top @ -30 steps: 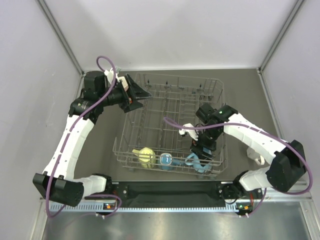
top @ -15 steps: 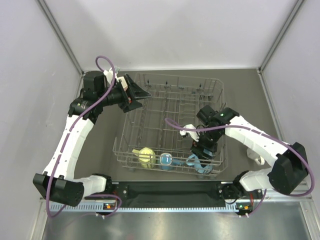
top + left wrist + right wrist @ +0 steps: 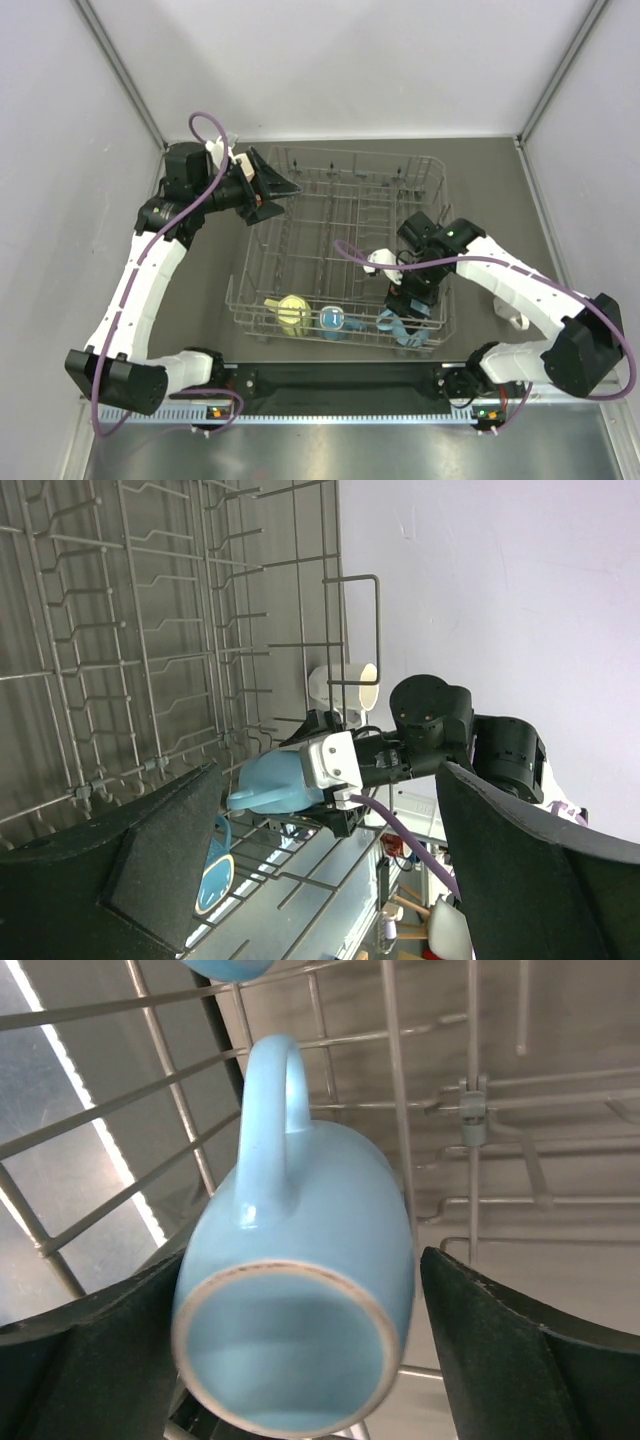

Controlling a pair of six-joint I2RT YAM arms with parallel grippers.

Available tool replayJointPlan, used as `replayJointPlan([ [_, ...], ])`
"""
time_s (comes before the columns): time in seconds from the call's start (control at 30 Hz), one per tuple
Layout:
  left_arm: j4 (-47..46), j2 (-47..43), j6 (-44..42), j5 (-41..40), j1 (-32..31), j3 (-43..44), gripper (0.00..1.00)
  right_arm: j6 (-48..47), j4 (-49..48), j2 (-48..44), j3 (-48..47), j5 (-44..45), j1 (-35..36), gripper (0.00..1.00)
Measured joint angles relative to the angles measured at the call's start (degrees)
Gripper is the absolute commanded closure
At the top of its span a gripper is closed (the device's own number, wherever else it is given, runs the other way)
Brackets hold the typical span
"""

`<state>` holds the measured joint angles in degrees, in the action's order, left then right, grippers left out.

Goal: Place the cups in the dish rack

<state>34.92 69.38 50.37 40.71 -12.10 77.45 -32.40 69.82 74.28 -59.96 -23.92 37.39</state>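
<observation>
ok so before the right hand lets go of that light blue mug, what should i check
1. Light blue mug held by the right hand: ok, a finger sits close on each side.
2. Mug inside the dish rack walls: ok, near the front right corner.
3. Mug resting on the wires, so it will not drop: cannot tell.
4. Clear of the blue mug: ok, they are apart.
5. Left hand out of the way: ok, open and empty at the rack's far left corner.
6. All cups loaded: not ok, the white mug sits outside the rack on the right.
</observation>
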Motion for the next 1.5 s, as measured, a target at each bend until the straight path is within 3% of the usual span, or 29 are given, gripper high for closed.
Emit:
replayJointPlan([
  [0.03,0.0,0.0,0.09,-0.04,0.0,0.0,0.08,-0.11,-0.26,-0.33,0.0,0.37,-0.02,0.0],
  [1.23,1.4,-1.16,0.46,-2.01,0.0,0.24,0.08,-1.64,-1.44,-5.16,-2.8,-3.32,0.63,0.01],
  [1.5,1.6,-1.16,0.46,-2.01,0.0,0.24,0.08,-0.33,-0.87,-5.33,-10.43,-7.69,0.63,0.0],
])
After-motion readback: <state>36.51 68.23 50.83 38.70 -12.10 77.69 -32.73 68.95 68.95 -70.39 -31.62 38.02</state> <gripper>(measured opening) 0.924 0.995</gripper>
